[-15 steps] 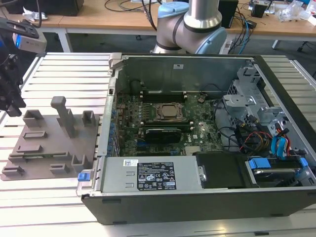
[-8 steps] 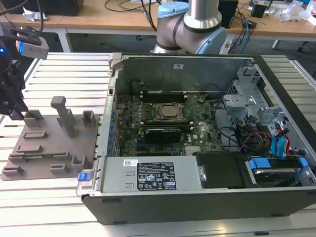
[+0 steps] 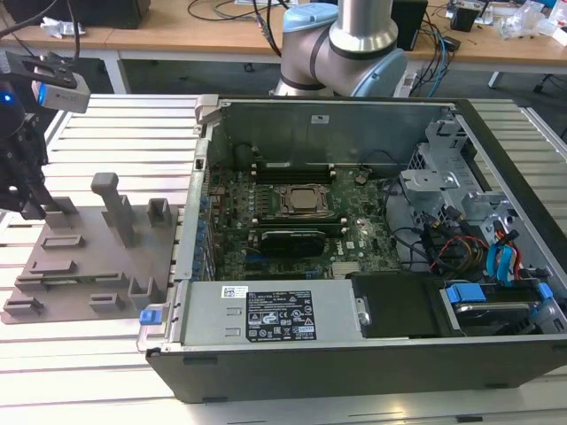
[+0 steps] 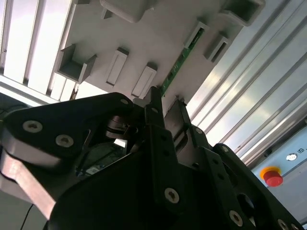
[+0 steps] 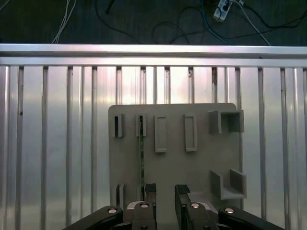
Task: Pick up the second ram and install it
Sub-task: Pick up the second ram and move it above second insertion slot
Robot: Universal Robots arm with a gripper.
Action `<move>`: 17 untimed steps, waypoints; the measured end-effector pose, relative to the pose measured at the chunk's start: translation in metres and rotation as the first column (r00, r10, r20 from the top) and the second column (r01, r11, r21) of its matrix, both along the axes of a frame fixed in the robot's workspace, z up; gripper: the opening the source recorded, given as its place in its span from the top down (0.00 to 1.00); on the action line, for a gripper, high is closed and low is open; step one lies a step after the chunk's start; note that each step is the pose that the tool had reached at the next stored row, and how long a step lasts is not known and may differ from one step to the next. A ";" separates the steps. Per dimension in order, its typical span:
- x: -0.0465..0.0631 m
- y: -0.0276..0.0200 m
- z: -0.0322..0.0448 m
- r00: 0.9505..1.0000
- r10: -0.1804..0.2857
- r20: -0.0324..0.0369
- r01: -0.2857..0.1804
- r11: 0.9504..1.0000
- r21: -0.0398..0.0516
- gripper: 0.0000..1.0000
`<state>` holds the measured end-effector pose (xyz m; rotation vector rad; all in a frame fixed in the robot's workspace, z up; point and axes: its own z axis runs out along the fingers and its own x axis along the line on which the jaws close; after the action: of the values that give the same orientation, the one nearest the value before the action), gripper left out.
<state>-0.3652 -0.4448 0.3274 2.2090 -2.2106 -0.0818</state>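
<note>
The second ram (image 5: pixel 142 158) is a thin green stick standing on edge in the slots of a grey fixture plate (image 5: pixel 211 158). It also appears in the second wrist view (image 4: pixel 181 61). My gripper (image 5: pixel 165 191) hovers open just above the stick's near end, with a clear gap between its black fingers (image 5: pixel 150 190). In the second wrist view the stick runs toward the gap between the fingertips (image 4: pixel 154 98), and its end is hidden behind them. In the exterior view my gripper (image 3: pixel 40 211) is over the back corner of the fixture plate (image 3: pixel 97 261), at that view's far left.
An open computer case (image 3: pixel 354 106) lies to the exterior view's right of the fixture, with the motherboard and its square CPU socket (image 3: pixel 299 199) exposed. Grey blocks and a tall post (image 3: pixel 111 199) rise from the plate. A red button (image 4: pixel 273 177) sits near the slatted table.
</note>
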 end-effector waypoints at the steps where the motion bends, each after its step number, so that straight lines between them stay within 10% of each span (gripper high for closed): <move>1: 0.000 -0.0001 -0.0013 1.000 0.000 0.000 0.000 1.000 0.000 0.70; 17: 0.000 -0.0057 -0.0182 1.000 0.006 0.000 -0.006 1.000 0.000 0.70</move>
<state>-0.3652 -0.4505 0.3092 2.2150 -2.2044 -0.0818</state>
